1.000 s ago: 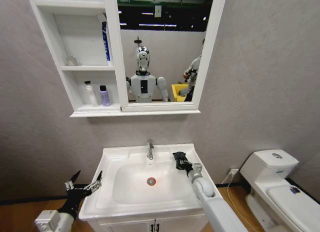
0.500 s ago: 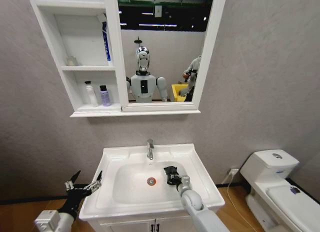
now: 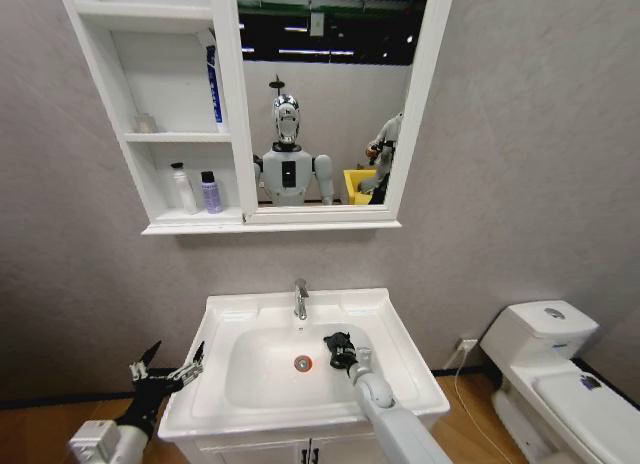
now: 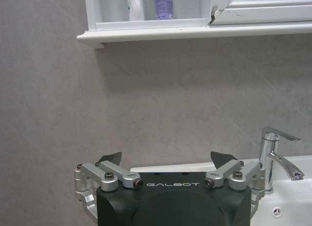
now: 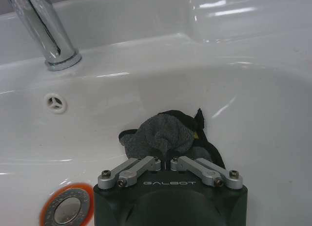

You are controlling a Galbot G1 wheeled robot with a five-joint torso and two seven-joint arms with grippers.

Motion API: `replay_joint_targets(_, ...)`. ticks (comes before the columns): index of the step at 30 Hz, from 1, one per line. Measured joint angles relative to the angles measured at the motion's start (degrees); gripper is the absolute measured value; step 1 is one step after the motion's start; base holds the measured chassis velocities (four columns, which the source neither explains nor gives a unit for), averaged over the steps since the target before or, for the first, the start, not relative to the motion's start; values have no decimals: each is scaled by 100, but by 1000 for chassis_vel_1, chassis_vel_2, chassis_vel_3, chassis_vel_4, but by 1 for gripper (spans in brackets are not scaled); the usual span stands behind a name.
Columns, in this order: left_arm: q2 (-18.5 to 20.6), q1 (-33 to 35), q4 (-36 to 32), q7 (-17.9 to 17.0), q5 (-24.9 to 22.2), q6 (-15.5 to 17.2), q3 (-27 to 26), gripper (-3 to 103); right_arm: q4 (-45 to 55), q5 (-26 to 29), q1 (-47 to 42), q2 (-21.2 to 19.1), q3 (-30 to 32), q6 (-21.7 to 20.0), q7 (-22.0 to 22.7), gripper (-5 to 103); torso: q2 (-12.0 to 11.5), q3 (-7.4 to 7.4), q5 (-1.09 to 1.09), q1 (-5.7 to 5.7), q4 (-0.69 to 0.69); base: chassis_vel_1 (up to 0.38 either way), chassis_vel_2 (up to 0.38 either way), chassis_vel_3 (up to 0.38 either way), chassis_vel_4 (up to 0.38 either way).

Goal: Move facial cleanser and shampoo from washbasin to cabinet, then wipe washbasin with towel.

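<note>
The washbasin (image 3: 385, 329) is white with a chrome faucet (image 3: 300, 299) and a drain (image 3: 302, 363). My right gripper (image 3: 338, 346) is down in the bowl, just right of the drain, shut on the dark grey towel (image 5: 163, 133), which is bunched against the bowl's wall below the faucet (image 5: 44, 31). On the bottom shelf of the cabinet (image 3: 190, 224) stand a white bottle (image 3: 181, 187) and a purple bottle (image 3: 210, 192); I cannot tell which is the facial cleanser and which the shampoo. My left gripper (image 3: 165, 368) hangs open, left of the basin.
A blue tube (image 3: 213, 84) stands on the cabinet's middle shelf beside the mirror (image 3: 330, 94). A white toilet (image 3: 545, 359) stands at the right. In the left wrist view, the open left gripper (image 4: 165, 160) faces the grey wall beside the faucet (image 4: 273, 155).
My right gripper has carried the towel from the basin's back right rim down into the bowl, leftward toward the drain. The left arm has not moved.
</note>
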Motion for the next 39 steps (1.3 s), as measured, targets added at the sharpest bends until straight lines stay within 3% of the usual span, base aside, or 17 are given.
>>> replay_joint_targets(11, 0, 0, 0, 0, 0, 0, 0, 100, -575, 704, 491, 535, -533, -315, 172, 3, -2, 2, 0, 0, -1, 0, 0, 0, 0)
replay_joint_targets(18, 0, 0, 0, 0, 0, 0, 0, 100, -850, 560, 689, 965, -818, -287, 153, 3, -3, 2, 0, 1, 1, 0, 0, 0, 0)
replay_joint_targets(20, 0, 0, 0, 0, 0, 0, 0, 100, -962, 364, 688, 1250, -944, -201, 106, 3, -3, 2, -1, 0, 1, 0, 0, 0, 0)
replay_joint_targets(25, 0, 0, 0, 0, 0, 0, 0, 100, -926, 301, 612, 1336, -986, -187, 140, 3, -2, 1, -2, 0, 0, 0, 0, 0, 0)
replay_joint_targets(27, 0, 0, 0, 0, 0, 0, 0, 100, -679, 328, 499, 1212, -1012, -223, 220, 3, -3, 1, 4, 0, 7, 0, 0, 0, 0)
replay_joint_targets(32, 0, 0, 0, 0, 0, -1, 0, 100, -16, 529, 225, 341, -742, -396, 403, 3, -2, 1, 0, 0, -2, 0, 0, 0, 0)
replay_joint_targets(39, 0, 0, 0, 0, 0, 0, 0, 100, 417, 686, -4, -180, -497, -448, 380, 3, -2, 0, 0, 0, -3, 0, 0, 0, 0)
